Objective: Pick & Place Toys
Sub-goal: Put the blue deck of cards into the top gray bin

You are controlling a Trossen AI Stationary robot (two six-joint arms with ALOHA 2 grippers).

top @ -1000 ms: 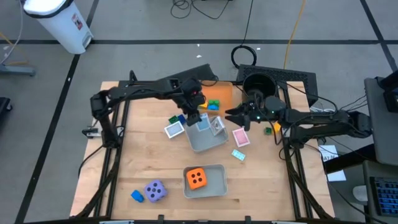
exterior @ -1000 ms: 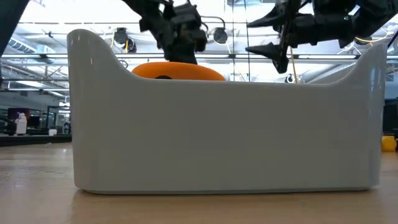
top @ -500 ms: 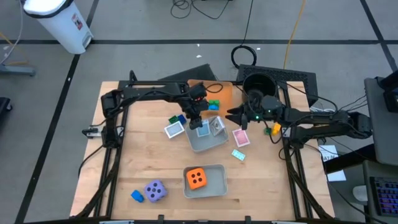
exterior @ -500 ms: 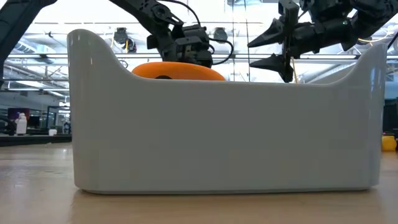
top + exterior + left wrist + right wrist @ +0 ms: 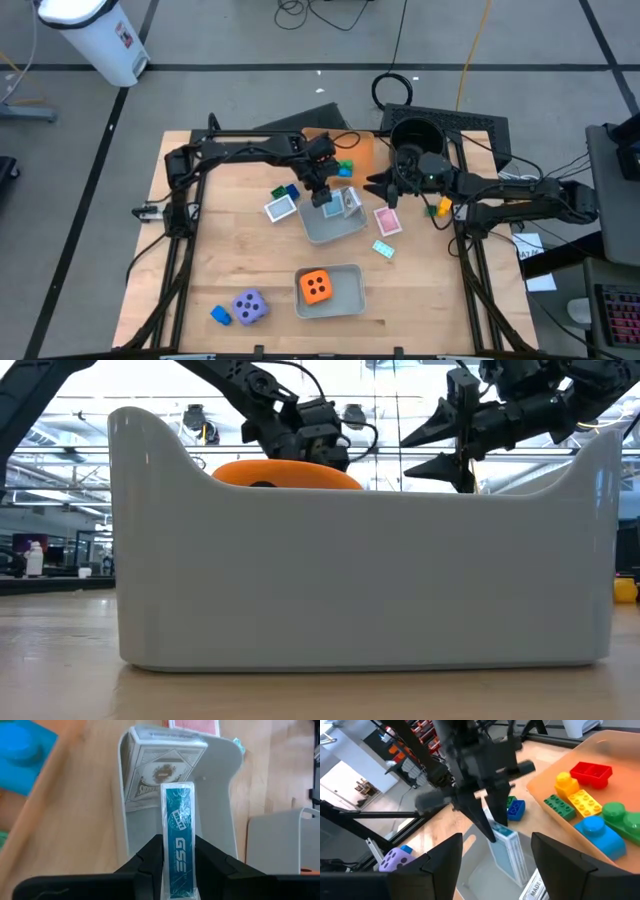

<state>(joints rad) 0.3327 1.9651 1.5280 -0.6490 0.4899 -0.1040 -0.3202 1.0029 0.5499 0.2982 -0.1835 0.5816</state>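
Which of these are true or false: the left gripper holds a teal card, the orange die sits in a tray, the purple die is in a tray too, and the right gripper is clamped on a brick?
1. The left gripper holds a teal card on edge. True.
2. The orange die sits in a grey tray. True.
3. The purple die is in a tray too. False: it lies on the bare table, beside a blue brick.
4. The right gripper is clamped on a brick. False: its fingers stand apart, with nothing between them.

Teal card [image 5: 177, 840] with white lettering, white patterned card [image 5: 161, 772], orange die [image 5: 317, 286].
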